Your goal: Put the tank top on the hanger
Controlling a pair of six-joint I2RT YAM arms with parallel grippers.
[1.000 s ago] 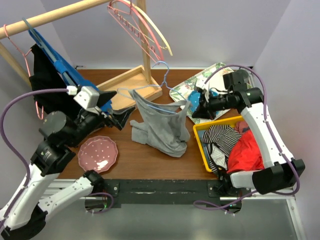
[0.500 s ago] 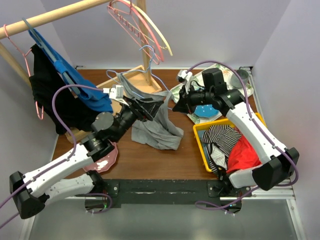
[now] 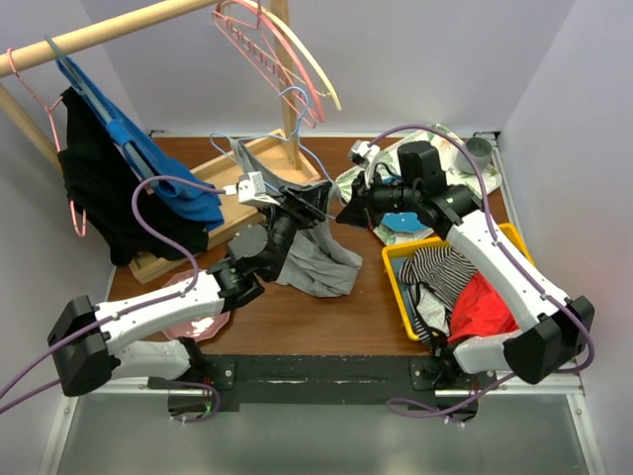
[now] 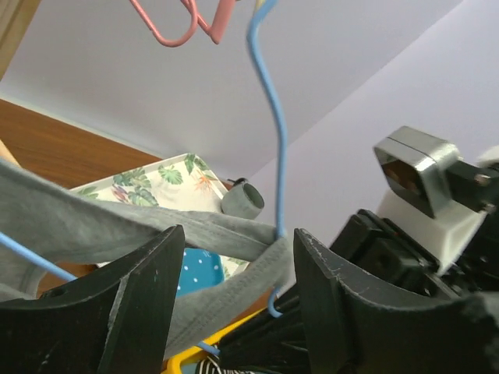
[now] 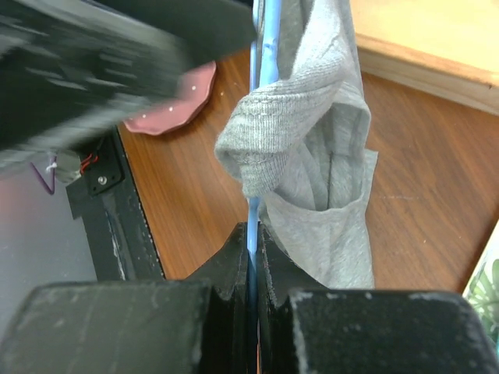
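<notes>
The light-grey tank top [image 3: 318,259] hangs from the pale-blue hanger [image 3: 293,95] above the table's middle, its lower part bunched on the wood. My right gripper [image 3: 346,212] is shut on the hanger's thin wire [image 5: 253,212], with the tank top [image 5: 327,156] draped just beyond the fingertips. My left gripper [image 3: 305,203] is open at the top's upper edge. In the left wrist view a grey strap [image 4: 86,226] and the hanger wire [image 4: 274,132] pass between the spread jaws of my left gripper [image 4: 234,300], and the right gripper shows just behind.
A yellow bin [image 3: 394,287] with striped and red garments stands at the right. A floral tray [image 3: 447,141] with a blue dotted plate is behind my right arm. A pink plate [image 3: 186,322] lies under my left arm. A wooden rack [image 3: 289,59] carries pink and cream hangers, with dark clothes on the left.
My left arm has swung right and forward until its open jaws straddle the strap. My right gripper has carried the hanger to the left.
</notes>
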